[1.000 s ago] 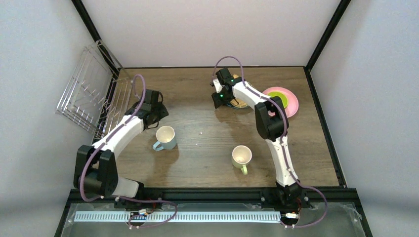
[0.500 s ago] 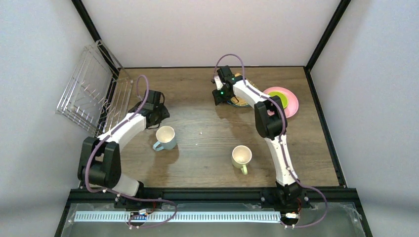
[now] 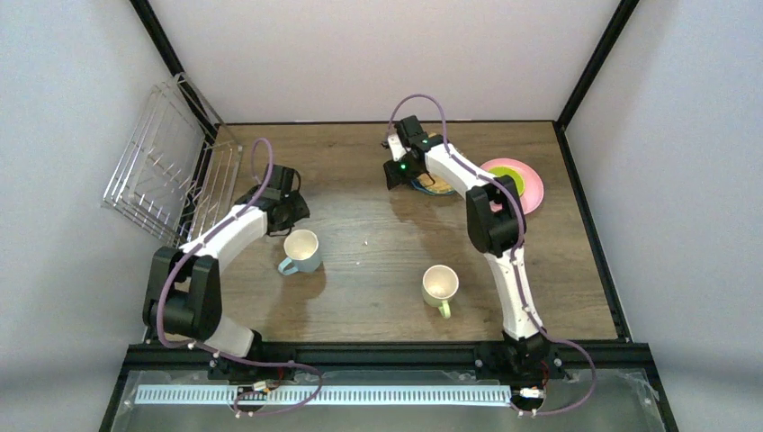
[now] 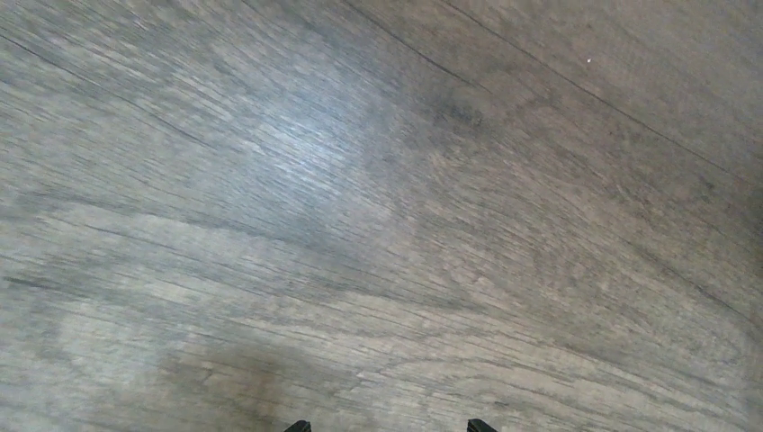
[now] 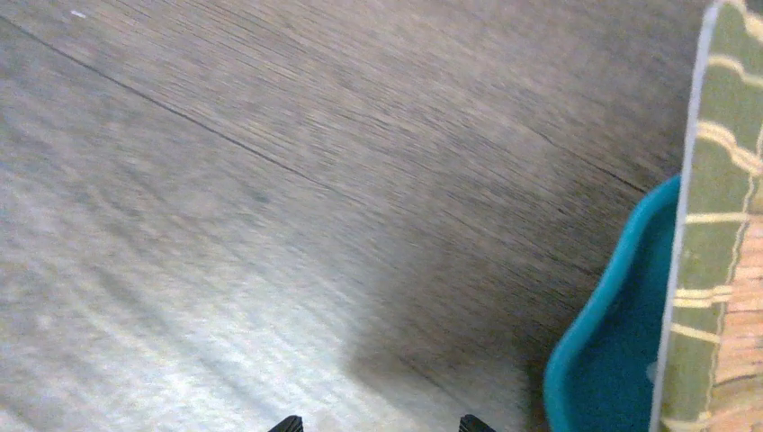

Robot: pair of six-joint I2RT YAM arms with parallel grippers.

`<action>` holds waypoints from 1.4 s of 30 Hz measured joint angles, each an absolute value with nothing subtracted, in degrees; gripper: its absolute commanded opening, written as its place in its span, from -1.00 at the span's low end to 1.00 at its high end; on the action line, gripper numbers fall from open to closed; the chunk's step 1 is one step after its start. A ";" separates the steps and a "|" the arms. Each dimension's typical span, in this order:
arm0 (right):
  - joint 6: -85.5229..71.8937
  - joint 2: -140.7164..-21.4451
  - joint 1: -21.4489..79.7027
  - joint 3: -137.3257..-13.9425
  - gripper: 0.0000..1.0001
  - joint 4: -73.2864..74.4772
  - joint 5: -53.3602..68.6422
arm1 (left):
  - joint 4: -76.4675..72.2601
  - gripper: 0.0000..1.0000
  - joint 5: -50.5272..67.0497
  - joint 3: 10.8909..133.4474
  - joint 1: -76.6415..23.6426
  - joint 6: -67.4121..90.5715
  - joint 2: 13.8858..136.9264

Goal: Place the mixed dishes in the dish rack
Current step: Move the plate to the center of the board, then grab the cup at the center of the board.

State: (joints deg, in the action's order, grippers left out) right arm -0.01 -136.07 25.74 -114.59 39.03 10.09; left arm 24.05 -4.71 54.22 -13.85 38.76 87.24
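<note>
Left gripper (image 4: pixel 388 427): jaws spread wide and holding nothing, with only bare wood between the tips in the wrist view. It hangs over the left part of the table (image 3: pixel 378 306), just far-left of the blue mug (image 3: pixel 302 247), between that mug and the rack (image 3: pixel 162 162).
Right gripper (image 5: pixel 376 423): jaws wide apart, gripping nothing. It is low over the far middle of the table, just left of the teal plate (image 5: pixel 612 351).
Rack: far left, beside the table's left edge, tipped up and leaning toward the left wall.
Dishes: all on the table, well apart from the rack.
Blue mug: upright, mouth up, left of centre, handle toward near-left.
Yellow mug (image 3: pixel 440 284): upright, right of centre and nearer the arm bases, handle pointing near.
Pink plate (image 3: pixel 533 191): flat at the far right.
Bowl (image 3: pixel 507 176): sits on the pink plate, lime inside facing up.
Teal plate: flat, far middle, left of the pink plate, and partly hidden by the right arm from above.
Tan plate (image 5: pixel 720 225): lies on the teal plate, whose rim shows past its edge.
Teal to pink plate: touching or apart, cannot tell.
</note>
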 measured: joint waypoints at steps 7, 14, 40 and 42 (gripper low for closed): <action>-0.03 -129.54 30.61 -113.93 0.99 39.42 10.59 | 26.85 0.99 -7.09 56.07 -13.85 38.70 81.52; -0.73 -123.68 39.77 -113.03 0.99 40.27 10.70 | 28.73 0.99 -9.39 56.14 -13.26 39.03 73.71; -6.07 -120.79 56.29 -112.75 0.97 47.22 6.98 | 33.58 0.99 -14.06 49.25 -13.10 44.73 51.99; -6.35 -120.81 56.80 -113.12 0.97 47.90 6.79 | 33.71 0.99 -14.00 48.97 -13.10 44.84 51.31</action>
